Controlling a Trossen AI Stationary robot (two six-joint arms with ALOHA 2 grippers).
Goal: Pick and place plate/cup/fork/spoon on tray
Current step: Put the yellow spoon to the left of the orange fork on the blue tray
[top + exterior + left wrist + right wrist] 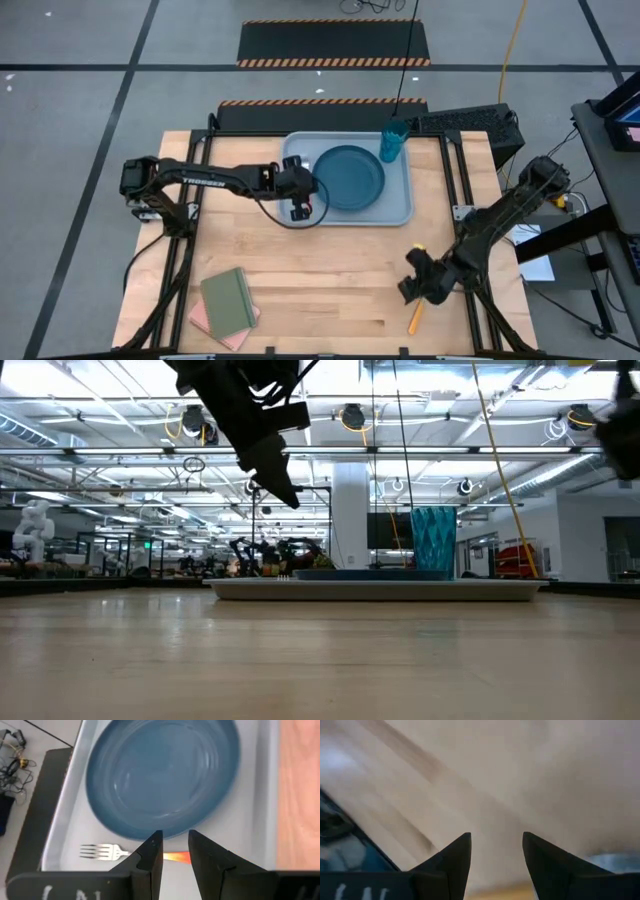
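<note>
Tray: fork under left gripper

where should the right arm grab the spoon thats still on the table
Take the spoon by the middle of its orange handle, from straight above, jaws closing across its narrow width. It lies flat on the wood, near the table's front edge, just below the right gripper, so only a top-down pinch fits.

A green notebook lies on a pink one at the counter's near left corner; striped black mats lie on the floor beyond; a yellow cable runs nearby.
</note>
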